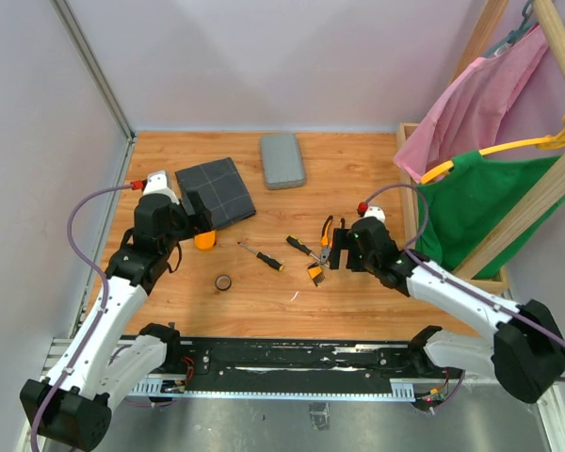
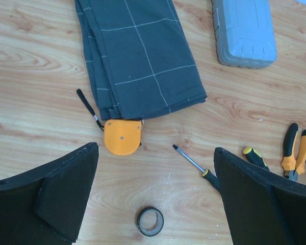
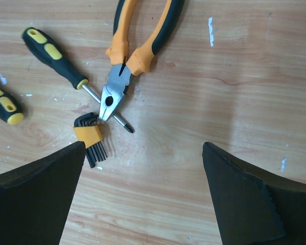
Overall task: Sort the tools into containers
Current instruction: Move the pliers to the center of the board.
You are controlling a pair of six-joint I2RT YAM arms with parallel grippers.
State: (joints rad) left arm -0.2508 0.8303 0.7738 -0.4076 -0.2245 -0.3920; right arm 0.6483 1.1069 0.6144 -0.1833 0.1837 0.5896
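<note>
Nothing is sorted yet; I judge this the first pick. My left gripper [image 2: 155, 149] gapes wide and empty, the round orange piece [image 2: 122, 137] just ahead against the pouch [image 2: 143, 56]. My right gripper [image 3: 144, 145], equally wide, hovers short of the pliers [image 3: 137, 41]. Next I must descend squarely and close.

The dark grey pouch [image 1: 215, 192] lies flat and folded. Right of it lies the closed light-grey case [image 1: 282, 159]. The round orange piece [image 2: 122, 137] touches the pouch's near edge. Nearer than the pouch lies the black tape ring [image 2: 150, 220]. Further right lie one black-and-yellow screwdriver [image 1: 262, 256], a second screwdriver [image 1: 303, 247], the orange-and-black pliers [image 3: 123, 58] and the small orange bit holder [image 3: 87, 133].
</note>
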